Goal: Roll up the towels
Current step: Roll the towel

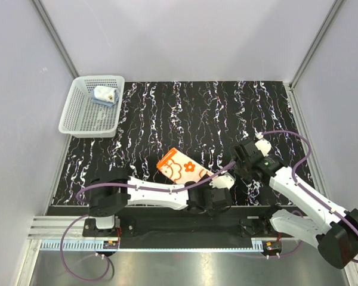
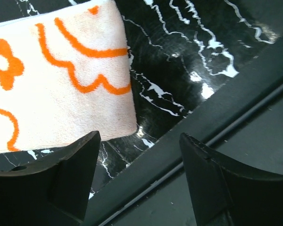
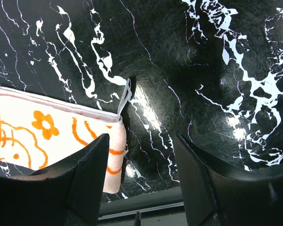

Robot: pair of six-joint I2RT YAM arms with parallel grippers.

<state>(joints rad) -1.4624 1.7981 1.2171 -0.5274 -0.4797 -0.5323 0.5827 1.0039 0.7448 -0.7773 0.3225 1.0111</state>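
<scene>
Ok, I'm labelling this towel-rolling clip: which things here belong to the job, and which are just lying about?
Job: orange flower-print towel; light blue towel.
Lying about: white basket, which holds the blue one; black marbled mat.

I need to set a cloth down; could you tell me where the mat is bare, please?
The far half of the mat is bare, from the basket across to its right edge. A smaller strip lies between the basket and the left arm. The near centre and right are crowded: the orange towel, with the right arm beside it.
</scene>
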